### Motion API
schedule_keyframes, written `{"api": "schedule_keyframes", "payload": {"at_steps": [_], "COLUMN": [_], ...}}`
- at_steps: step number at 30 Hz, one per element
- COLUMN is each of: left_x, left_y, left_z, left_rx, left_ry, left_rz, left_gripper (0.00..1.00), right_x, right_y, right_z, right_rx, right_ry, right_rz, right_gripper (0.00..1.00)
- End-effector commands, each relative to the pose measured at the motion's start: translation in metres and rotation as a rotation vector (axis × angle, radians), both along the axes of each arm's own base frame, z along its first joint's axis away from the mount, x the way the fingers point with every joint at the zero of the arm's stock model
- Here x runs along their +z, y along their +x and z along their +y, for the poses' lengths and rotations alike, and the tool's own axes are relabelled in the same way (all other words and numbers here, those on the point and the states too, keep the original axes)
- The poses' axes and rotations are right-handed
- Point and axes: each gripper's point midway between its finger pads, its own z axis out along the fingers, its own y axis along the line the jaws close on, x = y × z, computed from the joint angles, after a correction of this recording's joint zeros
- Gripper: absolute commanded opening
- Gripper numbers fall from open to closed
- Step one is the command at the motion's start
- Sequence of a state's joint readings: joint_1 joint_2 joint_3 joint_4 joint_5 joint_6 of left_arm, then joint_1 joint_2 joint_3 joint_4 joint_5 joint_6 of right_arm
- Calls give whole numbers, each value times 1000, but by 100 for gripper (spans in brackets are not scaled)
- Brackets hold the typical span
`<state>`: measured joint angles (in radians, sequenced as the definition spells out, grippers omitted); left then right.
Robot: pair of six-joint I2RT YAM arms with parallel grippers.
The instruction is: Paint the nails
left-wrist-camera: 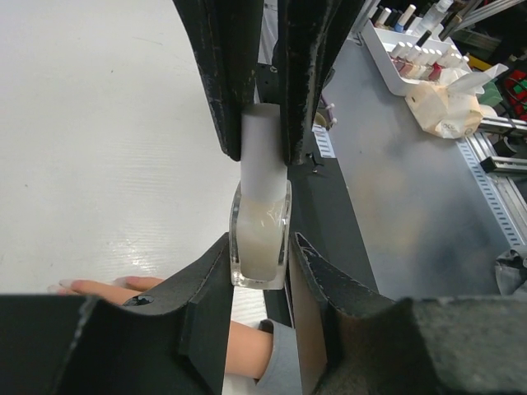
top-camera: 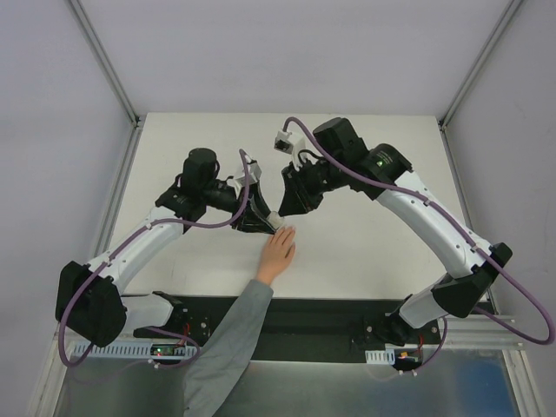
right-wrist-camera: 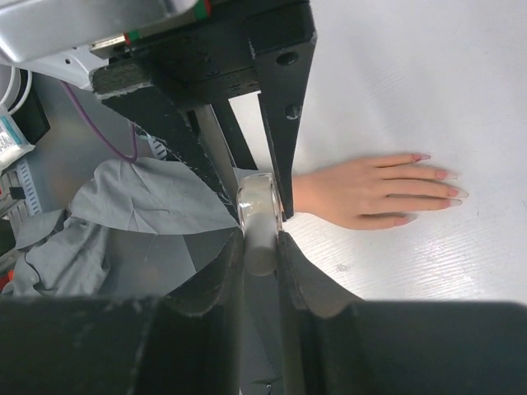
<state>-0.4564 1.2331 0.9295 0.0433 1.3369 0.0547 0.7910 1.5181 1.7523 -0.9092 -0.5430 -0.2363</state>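
Note:
A small translucent whitish bottle [left-wrist-camera: 260, 222] hangs above the table between both grippers. My left gripper [left-wrist-camera: 260, 247] is shut on its glass body. My right gripper [right-wrist-camera: 260, 239] is shut on its white cap [right-wrist-camera: 261, 257], which also shows between the right fingers in the left wrist view. In the top view the left gripper [top-camera: 263, 222] and right gripper [top-camera: 287, 205] meet just beyond the fingertips of a pale hand [top-camera: 279, 252] with a grey sleeve, lying flat, palm down. Its nails [right-wrist-camera: 449, 185] look pinkish, and they also show as the nails [left-wrist-camera: 66, 285] low in the left wrist view.
Beyond the table edge stands a white tray of polish bottles [left-wrist-camera: 403, 49], with a crumpled tissue [left-wrist-camera: 449, 103] beside it. Grey clothing [right-wrist-camera: 140, 206] lies behind the bottle in the right wrist view. A black strip [top-camera: 347, 313] runs along the near table edge.

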Motion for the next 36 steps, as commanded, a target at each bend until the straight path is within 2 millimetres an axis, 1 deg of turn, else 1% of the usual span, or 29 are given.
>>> {"api": "schedule_keyframes", "payload": {"at_steps": [1,5,11,14,17,23,29,32,33,35,36], "left_x": [22,23,23,23,22,23,23,22,21,17,15], "left_y": [-5,-7,-9,-10,-9,-10,-10,-7,-1,7,23], "left_z": [1,1,2,2,2,2,2,1,0,0,0], "left_rx": [-75,-80,-84,-87,-85,-93,-89,-71,-26,39,148], "left_ry": [-59,-60,-60,-62,-59,-59,-57,-49,-38,-15,13], "left_rz": [-47,-41,-36,-37,-31,-20,-17,-14,-33,-50,-93], "left_gripper": [31,35,35,34,37,37,26,0,0,0,0], "right_x": [13,9,7,9,12,16,16,18,17,16,13], "right_y": [-8,-8,-6,-4,-4,-3,-3,0,2,12,16], "right_z": [6,5,9,10,12,15,16,16,15,12,10], "right_rx": [73,78,78,69,64,63,56,33,14,-98,-156], "right_ry": [26,9,7,16,28,47,47,51,45,25,18], "right_rz": [-44,-54,-53,-59,-62,-64,-72,-76,-75,-69,-54], "right_gripper": [1,1,1,0,0,0,0,0,13,44,65]}}
